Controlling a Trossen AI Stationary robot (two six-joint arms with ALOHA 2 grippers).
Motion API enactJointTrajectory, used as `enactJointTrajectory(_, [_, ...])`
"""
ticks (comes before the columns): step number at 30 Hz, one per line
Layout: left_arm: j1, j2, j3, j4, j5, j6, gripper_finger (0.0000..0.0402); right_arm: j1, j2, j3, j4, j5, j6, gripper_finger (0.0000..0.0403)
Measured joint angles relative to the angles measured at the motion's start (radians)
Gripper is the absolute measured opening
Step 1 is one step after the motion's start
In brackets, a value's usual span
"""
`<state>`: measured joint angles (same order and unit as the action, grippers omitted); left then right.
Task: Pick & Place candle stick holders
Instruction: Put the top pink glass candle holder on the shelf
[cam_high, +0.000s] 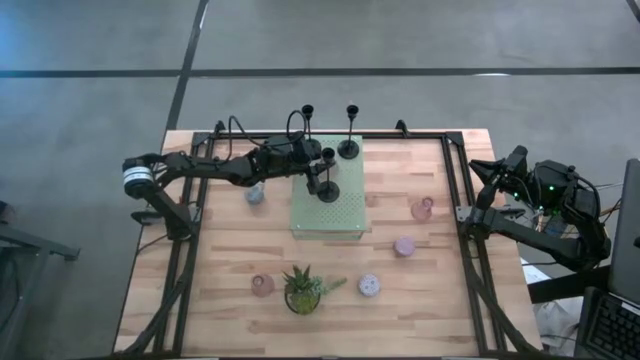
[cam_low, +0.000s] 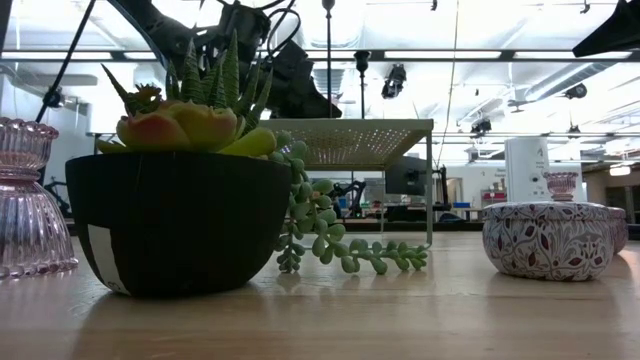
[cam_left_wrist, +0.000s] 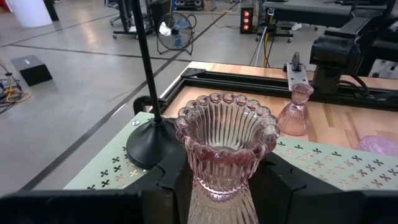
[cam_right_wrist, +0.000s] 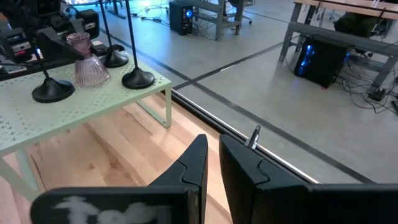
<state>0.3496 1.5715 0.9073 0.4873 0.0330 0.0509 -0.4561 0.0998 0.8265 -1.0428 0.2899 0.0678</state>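
Note:
Three tall black candle stick holders (cam_high: 349, 148) (cam_high: 326, 190) (cam_high: 307, 112) stand on their disc bases on the pale green perforated stand (cam_high: 340, 215). My left gripper (cam_high: 312, 168) reaches over the stand among them and is shut on a ribbed pink glass holder (cam_left_wrist: 227, 140), which also shows in the right wrist view (cam_right_wrist: 87, 62). My right gripper (cam_right_wrist: 212, 165) waits shut and empty over the table's right rail (cam_high: 482, 166). More squat holders sit on the table: pink (cam_high: 422, 208), pink (cam_high: 262, 285), lilac (cam_high: 404, 245) and bluish (cam_high: 256, 195). My left gripper pinches the pink holder's narrow lower body (cam_left_wrist: 214, 186) between its two fingers (cam_left_wrist: 168, 183), one on each side. The fingers come about level from the table's left side. The holder stands upright, beaded cup mouth up, flared foot (cam_right_wrist: 93, 76) at the stand's top; whether it touches, I cannot tell.
A green potted plant (cam_high: 303, 290) and a patterned tin (cam_high: 369, 286) sit near the front edge. A black frame (cam_high: 455, 180) runs round the table. The nearest black holder's base (cam_left_wrist: 152, 142) is right beside the held holder.

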Motion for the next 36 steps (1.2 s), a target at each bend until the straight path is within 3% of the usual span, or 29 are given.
enactJointTrajectory(27, [0.0, 0.0, -0.001, 0.02, -0.008, 0.0, 0.016, 0.0, 0.0, 0.0, 0.0, 0.0, 0.0, 0.0034])
enactJointTrajectory(36, [0.002, 0.0, -0.001, 0.027, -0.008, 0.001, 0.0209, 0.0, 0.0, 0.0, 0.0, 0.0, 0.0, 0.0034])
